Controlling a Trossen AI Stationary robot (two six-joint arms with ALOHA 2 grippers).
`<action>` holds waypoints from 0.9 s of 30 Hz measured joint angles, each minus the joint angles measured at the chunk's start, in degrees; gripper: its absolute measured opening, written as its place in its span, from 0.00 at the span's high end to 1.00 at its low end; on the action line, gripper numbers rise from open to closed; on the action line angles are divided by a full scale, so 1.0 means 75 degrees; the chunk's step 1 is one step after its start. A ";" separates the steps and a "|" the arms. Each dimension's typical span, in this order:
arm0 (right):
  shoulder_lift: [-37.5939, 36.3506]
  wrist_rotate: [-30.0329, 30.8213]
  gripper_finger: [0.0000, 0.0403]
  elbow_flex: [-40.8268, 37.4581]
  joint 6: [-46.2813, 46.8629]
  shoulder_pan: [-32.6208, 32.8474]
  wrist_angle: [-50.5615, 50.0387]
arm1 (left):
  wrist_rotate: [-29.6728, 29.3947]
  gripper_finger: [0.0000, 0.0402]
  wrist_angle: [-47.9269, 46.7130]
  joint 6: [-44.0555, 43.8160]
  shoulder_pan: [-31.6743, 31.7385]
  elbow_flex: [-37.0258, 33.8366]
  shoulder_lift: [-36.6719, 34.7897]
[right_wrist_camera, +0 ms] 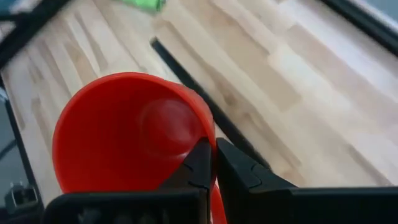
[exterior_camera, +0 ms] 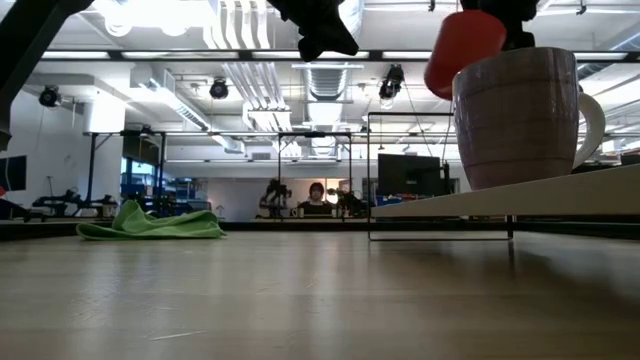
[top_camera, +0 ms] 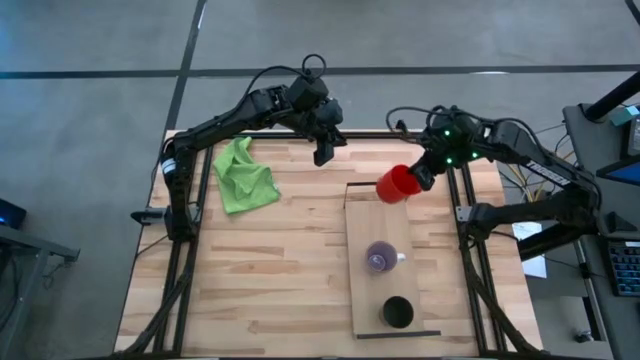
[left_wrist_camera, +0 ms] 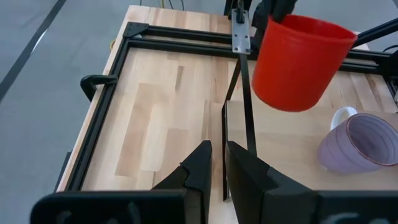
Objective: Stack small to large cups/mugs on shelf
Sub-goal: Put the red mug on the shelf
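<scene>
My right gripper (top_camera: 420, 175) is shut on the bright red cup (top_camera: 397, 185), held in the air over the far end of the light wooden shelf (top_camera: 375, 225). The purple cup with a pale handle (top_camera: 380, 258) stands upright on the middle of the shelf. The black cup (top_camera: 397, 312) stands upright on the shelf's near end. My left gripper (top_camera: 323, 155) hangs shut and empty above the table's far edge, left of the shelf. My right gripper pinches the red cup's rim (right_wrist_camera: 210, 134), one finger inside the cup and one outside. The fingers come slanting down from the table's far right. The cup is lifted clear of the shelf and tilted, its mouth turned toward the gripper.
A crumpled green cloth (top_camera: 245, 175) lies on the tabletop at the far left. A black metal frame (top_camera: 190, 215) runs along the table's edges. Bare plank tabletop (top_camera: 270, 270) lies between the cloth and the shelf.
</scene>
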 joint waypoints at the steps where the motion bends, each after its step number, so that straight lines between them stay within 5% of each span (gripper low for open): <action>1: 0.0039 0.0003 0.98 0.0000 0.0003 0.0046 -0.0124 | 0.0000 0.92 -0.0002 -0.0003 0.0000 0.0000 0.0000; 27: 0.2516 0.0013 0.98 0.0000 0.0653 0.1206 -0.0134 | 0.0000 0.92 0.0006 -0.0017 -0.0003 0.0000 0.0000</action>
